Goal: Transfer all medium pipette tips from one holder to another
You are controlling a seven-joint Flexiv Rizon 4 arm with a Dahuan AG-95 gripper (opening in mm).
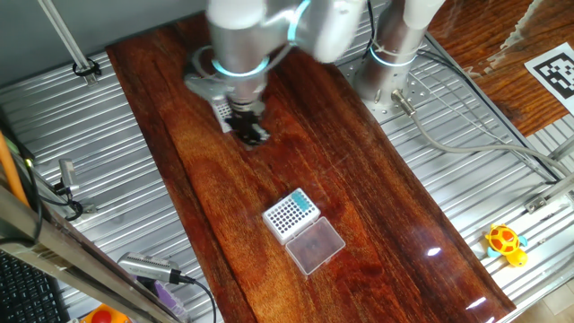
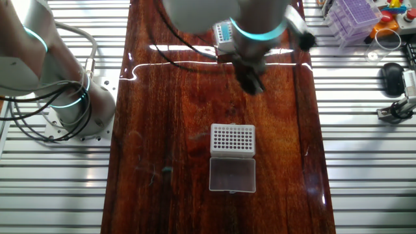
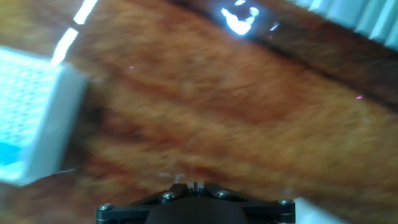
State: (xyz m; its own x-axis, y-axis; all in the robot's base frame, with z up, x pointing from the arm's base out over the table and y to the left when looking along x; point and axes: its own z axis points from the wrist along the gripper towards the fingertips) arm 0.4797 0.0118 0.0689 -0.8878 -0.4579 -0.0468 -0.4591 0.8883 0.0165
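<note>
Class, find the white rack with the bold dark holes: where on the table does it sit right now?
The rack with bold dark holes sits mid-table on the wooden board, touching its clear lid on the side away from the claw.

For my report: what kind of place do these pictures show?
Probably a robotics laboratory bench. A robot arm base stands on a ribbed metal table, white pipette tip racks sit on a wooden board, and a printed marker tag lies nearby.
</note>
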